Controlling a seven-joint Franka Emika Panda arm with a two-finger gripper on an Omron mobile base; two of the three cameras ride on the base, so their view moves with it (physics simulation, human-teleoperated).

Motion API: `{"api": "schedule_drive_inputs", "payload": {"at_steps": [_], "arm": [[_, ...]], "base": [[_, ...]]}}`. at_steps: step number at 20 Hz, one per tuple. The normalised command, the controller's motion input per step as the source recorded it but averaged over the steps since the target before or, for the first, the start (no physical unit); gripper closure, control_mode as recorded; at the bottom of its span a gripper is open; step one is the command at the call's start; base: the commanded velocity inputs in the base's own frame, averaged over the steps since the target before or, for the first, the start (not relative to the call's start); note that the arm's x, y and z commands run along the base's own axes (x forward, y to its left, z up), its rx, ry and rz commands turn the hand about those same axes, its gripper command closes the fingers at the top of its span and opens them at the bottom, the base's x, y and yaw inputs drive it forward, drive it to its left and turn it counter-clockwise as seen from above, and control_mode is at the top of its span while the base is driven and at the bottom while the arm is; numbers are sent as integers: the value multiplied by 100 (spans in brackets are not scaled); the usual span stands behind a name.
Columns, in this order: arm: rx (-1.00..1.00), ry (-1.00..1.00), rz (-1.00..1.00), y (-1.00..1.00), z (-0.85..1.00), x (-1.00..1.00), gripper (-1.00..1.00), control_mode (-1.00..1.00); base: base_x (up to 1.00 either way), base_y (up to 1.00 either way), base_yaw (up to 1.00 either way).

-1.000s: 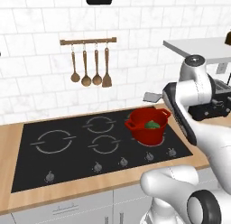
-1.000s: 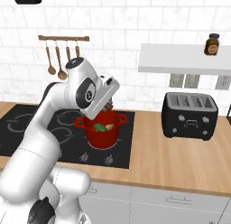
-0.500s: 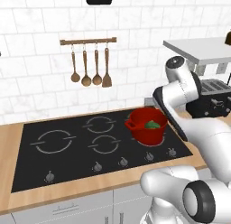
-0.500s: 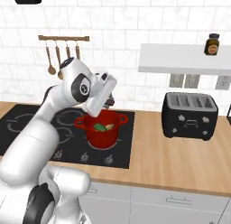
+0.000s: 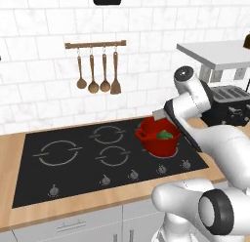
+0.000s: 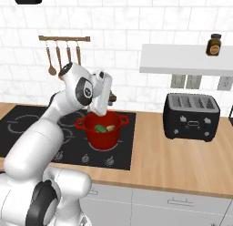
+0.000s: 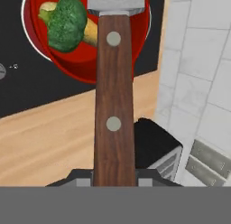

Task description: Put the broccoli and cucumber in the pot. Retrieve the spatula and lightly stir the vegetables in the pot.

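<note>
The gripper (image 7: pixel 114 181) is clamped on the dark-brown handle of the spatula (image 7: pixel 113 105), gripping it near its butt end; the handle runs straight out from between the fingers, and the grey blade at its far end hangs over the mouth of the pot (image 7: pixel 143 35), apparently not yet down among the vegetables. Just beyond the blade and off to one side in the hand view, the broccoli (image 7: pixel 66 23) sits in the pot with the pale end of the cucumber (image 7: pixel 91 32) showing from under it; both vegetables are in, so stirring is what remains.

What could go wrong from here: the grip is far from the blade, so a sideways push against the vegetables or the pot wall could twist the handle in the fingers; a broad or quick sweep could flick the small broccoli over the rim; pressing the blade hard against the wall could shove the pot across the hob (image 5: pixel 73 172) or tip it, as it looks free-standing. A short, slow stroke kept low and central seems the safer choice.

Room to move: in the right base view the hand (image 6: pixel 103 95) hovers above the pot's back rim (image 6: pixel 103 120); the tiled wall is close behind it; the toaster (image 6: pixel 191 116) stands well apart on the counter to the side; the hanging wooden utensils (image 5: pixel 97 72) are well away over the hob; the space above the pot is open.
</note>
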Motion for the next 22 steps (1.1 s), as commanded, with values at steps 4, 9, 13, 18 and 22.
{"api": "schedule_drive_inputs", "payload": {"at_steps": [4, 9, 13, 18, 22], "arm": [[-8, 0, 25, 0, 0, 13, 100, -100], [-5, 0, 17, -6, 0, 27, 100, -100], [-9, -1, 38, -20, 0, 37, 100, -100], [-8, -5, 44, -19, 0, 21, 100, -100], [-7, -18, 43, -8, 0, 1, 100, -100]], "base": [[0, 0, 0], [0, 0, 0], [0, 0, 0], [0, 0, 0], [0, 0, 0]]}}
